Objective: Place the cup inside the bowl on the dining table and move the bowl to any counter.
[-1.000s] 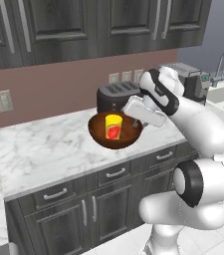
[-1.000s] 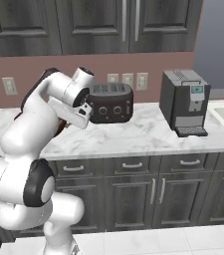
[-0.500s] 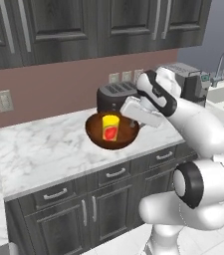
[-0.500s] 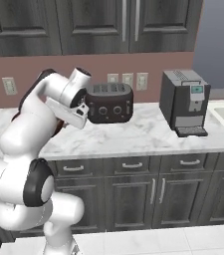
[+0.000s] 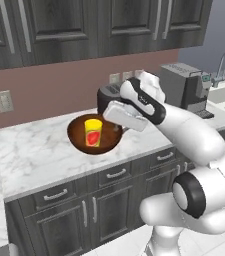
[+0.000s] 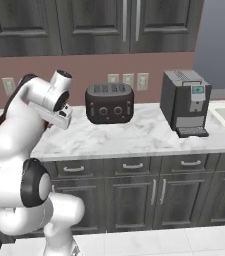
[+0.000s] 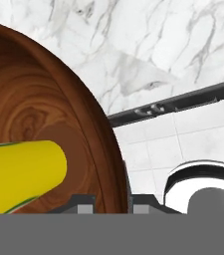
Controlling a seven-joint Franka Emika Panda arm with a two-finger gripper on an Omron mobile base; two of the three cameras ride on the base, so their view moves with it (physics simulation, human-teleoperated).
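Change: bowl (image 5: 95,135) w/ cup (image 5: 93,133) shifted slightly left vs. toaster over last sec; cup still inside; hand moved left with it.
Claw: gripper (image 7: 112,201) clamped on bowl's rim, one fingertip (image 7: 85,204) inside the wall, other outside; narrow gap, rim filling it.
Bowl: dark red-brown wood, held by right-hand rim in left base view, over front part of worktop (image 5: 39,150), near its front edge; touching surface or just above it, cannot tell.
Cup: yellow, red mark on side, upright in middle of bowl per left base view; in hand view lies across lower left of bowl's inside, yellow side facing camera.
Worktop: white-grey marble over dark cabinets w/ silver handles; front edge and floor tiles seen past bowl's rim in hand view.
Toaster: black (image 6: 109,103), at back of worktop by wall outlets, just behind bowl.
Coffee machine: grey-black (image 6: 185,102), toward right end of worktop, well apart from bowl.
Arm: white, bent over worktop's front edge, wrist above bowl's right rim; bowl hidden behind arm in right base view.
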